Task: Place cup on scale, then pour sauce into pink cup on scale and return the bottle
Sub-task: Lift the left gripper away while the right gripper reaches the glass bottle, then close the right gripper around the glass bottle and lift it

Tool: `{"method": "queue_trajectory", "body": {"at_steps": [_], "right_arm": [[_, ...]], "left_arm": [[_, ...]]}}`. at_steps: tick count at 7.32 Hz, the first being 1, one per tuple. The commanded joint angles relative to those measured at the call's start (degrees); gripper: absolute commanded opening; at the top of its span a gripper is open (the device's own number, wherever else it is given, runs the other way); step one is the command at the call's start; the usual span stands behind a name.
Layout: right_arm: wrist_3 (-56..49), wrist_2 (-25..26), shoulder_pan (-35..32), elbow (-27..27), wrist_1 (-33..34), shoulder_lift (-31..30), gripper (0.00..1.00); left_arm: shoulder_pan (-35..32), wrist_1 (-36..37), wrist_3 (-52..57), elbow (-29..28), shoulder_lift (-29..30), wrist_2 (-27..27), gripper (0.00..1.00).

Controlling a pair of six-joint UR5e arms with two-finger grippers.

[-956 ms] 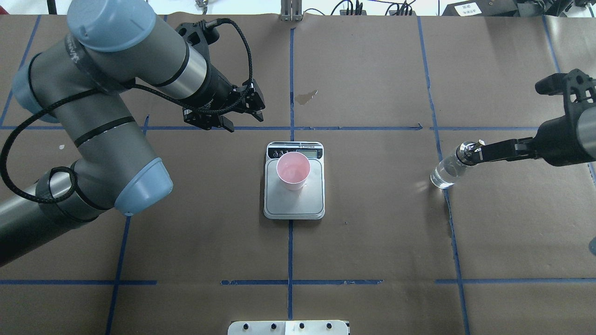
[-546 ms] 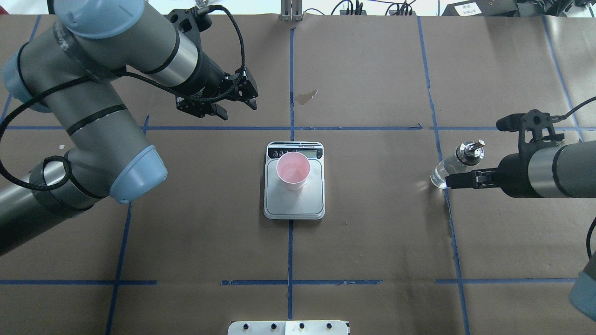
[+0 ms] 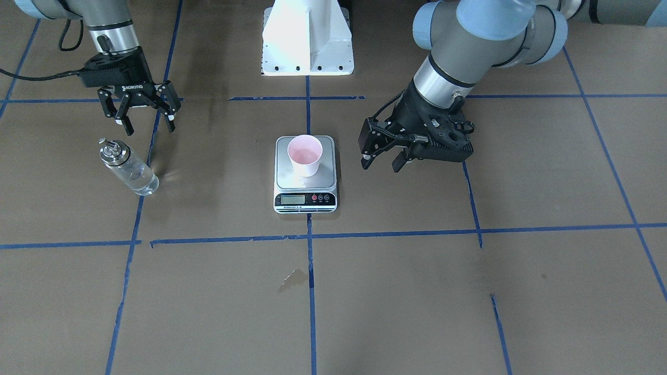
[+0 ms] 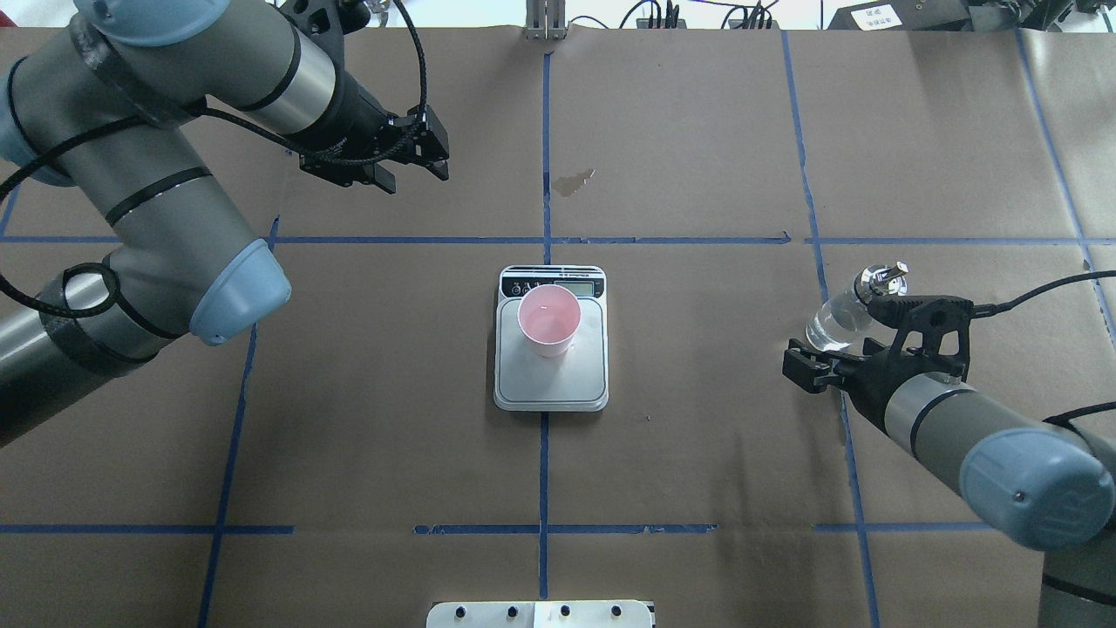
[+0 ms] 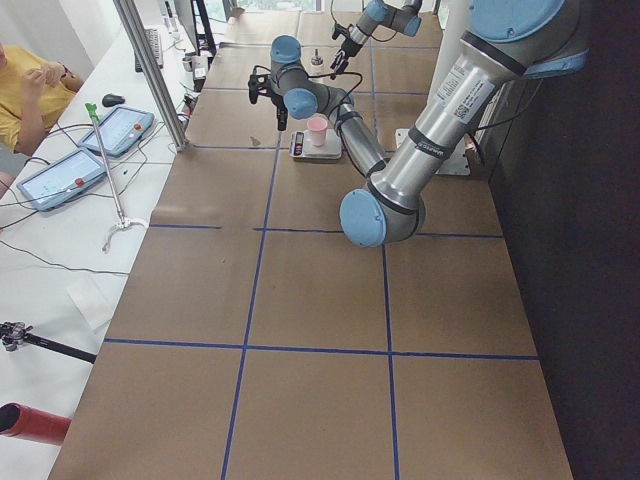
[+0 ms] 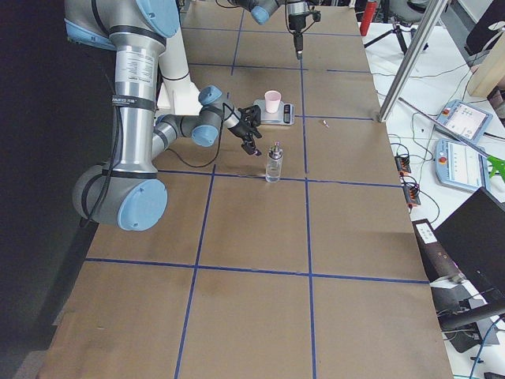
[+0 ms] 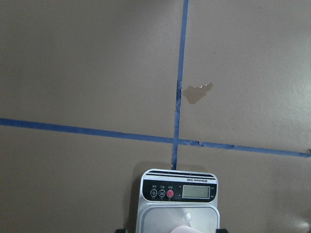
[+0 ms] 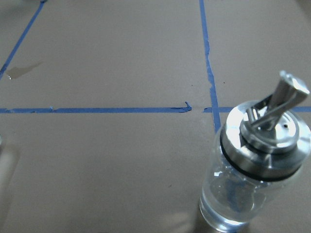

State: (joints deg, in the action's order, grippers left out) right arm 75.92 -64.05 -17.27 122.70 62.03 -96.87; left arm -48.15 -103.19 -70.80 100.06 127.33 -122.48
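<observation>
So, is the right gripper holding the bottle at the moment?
No, the right gripper is open and hangs clear of the bottle, which stands on its own.

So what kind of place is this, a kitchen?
Probably a robot lab, not a kitchen: a left arm and right arm over a table gridded with blue tape, and tablets on a side bench.

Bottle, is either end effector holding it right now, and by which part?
Nothing is held. The bottle stands free; the right end effector and left end effector are both open, empty.
</observation>
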Motion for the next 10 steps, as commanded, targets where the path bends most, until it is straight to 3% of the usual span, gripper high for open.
{"method": "queue_trajectory", "body": {"at_steps": [1,3,4,5,6,7,10], "right_arm": [[1.2,10.1,2.9,-2.5,-0.2,0.5,0.96],[1.3,21.1,3.0,-5.3,-0.2,0.7,1.0],[1.9,23.5,3.3,-6.3,-4.2,0.4,1.0],[1.9,26.0,4.4,-10.7,-12.2,-0.2,1.0],[1.4,27.2,5.9,-16.6,-20.9,-0.3,1.0],[0.4,27.4,6.2,-19.0,-25.1,-0.4,1.0],[-1.6,27.8,6.2,-19.7,-25.3,-2.4,1.0]], "left_arm": [[-0.4,-0.3,0.1,-0.4,-0.2,0.0,0.68],[-0.3,-0.9,0.0,-0.6,-0.2,0.0,0.68],[-0.3,-1.2,0.0,-0.6,-0.2,0.0,0.68],[-0.3,-1.5,0.0,-0.6,-0.2,0.0,0.68],[-0.4,-1.5,0.0,-0.6,-0.2,0.0,0.68],[-0.5,-1.4,0.0,-0.6,-0.2,0.0,0.68],[-0.5,-1.4,0.0,-0.3,-0.2,0.0,0.68]]}}
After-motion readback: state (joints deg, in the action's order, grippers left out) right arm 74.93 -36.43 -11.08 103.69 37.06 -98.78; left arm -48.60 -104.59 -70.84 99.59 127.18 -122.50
